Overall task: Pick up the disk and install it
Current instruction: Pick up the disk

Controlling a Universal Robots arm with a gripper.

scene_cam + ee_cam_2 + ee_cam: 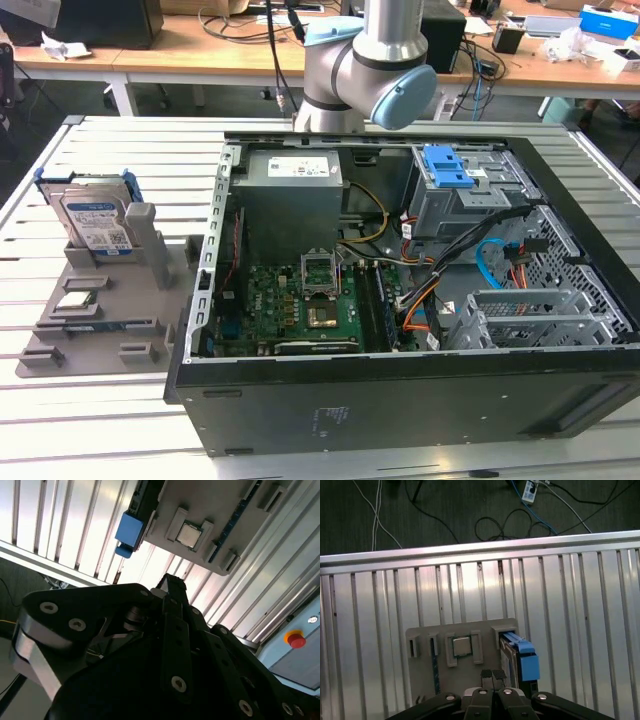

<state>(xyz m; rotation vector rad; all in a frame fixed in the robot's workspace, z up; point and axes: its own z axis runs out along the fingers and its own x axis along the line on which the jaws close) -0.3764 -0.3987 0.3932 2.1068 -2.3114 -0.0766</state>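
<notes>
On the grey fixture plate (140,300), at the exterior view's left of the open computer case (400,400), the disk (96,222) stood on edge in its slot. We saw the gripper (492,674) hovering over the plate, clear of the disk, fingertips closed together and holding nothing. We judged the disk rigid, fairly heavy and shock-sensitive; its smooth faces could slip, so the blue caddy (527,665) at its upper edge looked the safest hold.

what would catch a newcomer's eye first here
The big open computer case fills the middle of the slatted table in the exterior view, circuit board and cables bare, with the robot arm rising beyond it. On the exterior view's left, the disk stands upright in a grey holder beside the case.
</notes>
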